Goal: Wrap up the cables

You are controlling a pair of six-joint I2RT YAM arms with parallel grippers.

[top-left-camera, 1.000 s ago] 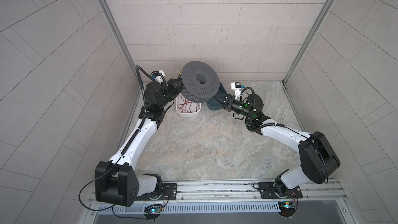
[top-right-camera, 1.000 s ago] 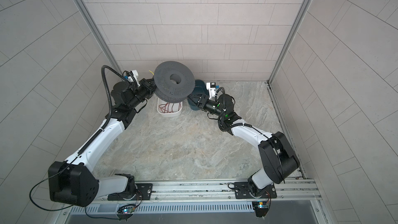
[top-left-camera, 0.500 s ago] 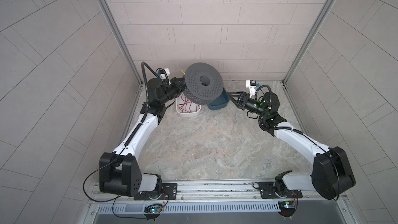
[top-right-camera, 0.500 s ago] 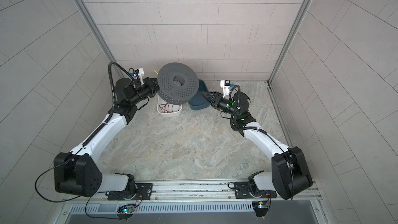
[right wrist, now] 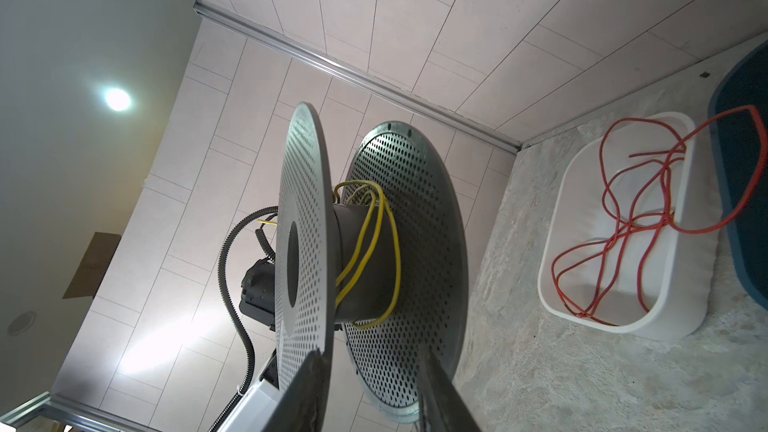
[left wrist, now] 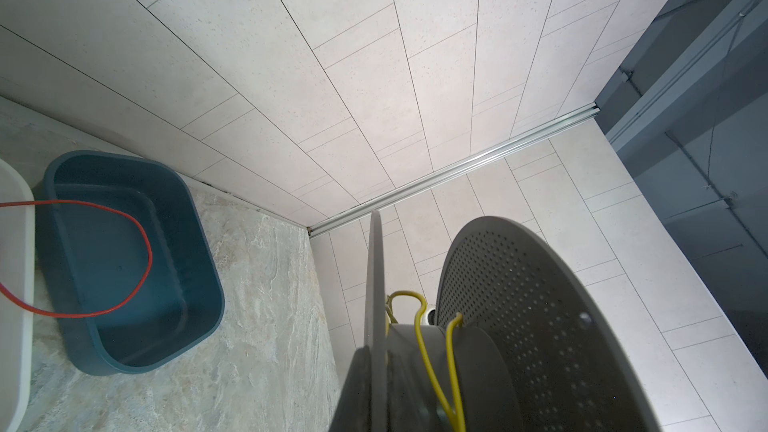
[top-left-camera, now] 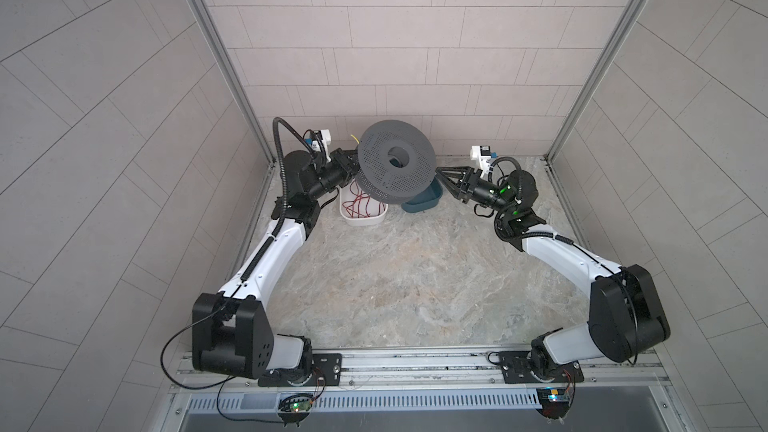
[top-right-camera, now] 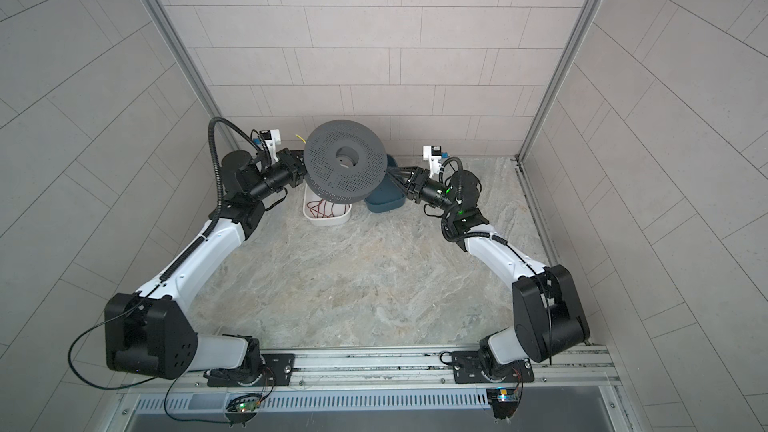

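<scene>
Cables (right wrist: 361, 247): where are they?
— Yellow loops sit slack around the hub of the grey spool (top-left-camera: 378, 176), between its perforated discs.
— Who holds the spool?
— Left gripper (top-left-camera: 351, 158), jaws clamped on the spool's rim, holding it above the floor (top-left-camera: 395, 276). Right gripper (top-left-camera: 438, 172) hangs just beside the spool's opposite rim, jaws parted, empty.

The spool (top-left-camera: 395, 166) hangs between both sets of fingers: the left gripper (top-left-camera: 350, 161) at one rim, the right gripper (top-left-camera: 441, 177) just beside the opposite rim. The cables (right wrist: 370, 243) lie round its hub, between the flanges. Beneath, the tray (top-left-camera: 365, 222) sits nearer the left fingers, a loose wire (right wrist: 615, 218) in it, one loop reaching over the tub (top-left-camera: 424, 203) near the right fingers.
</scene>
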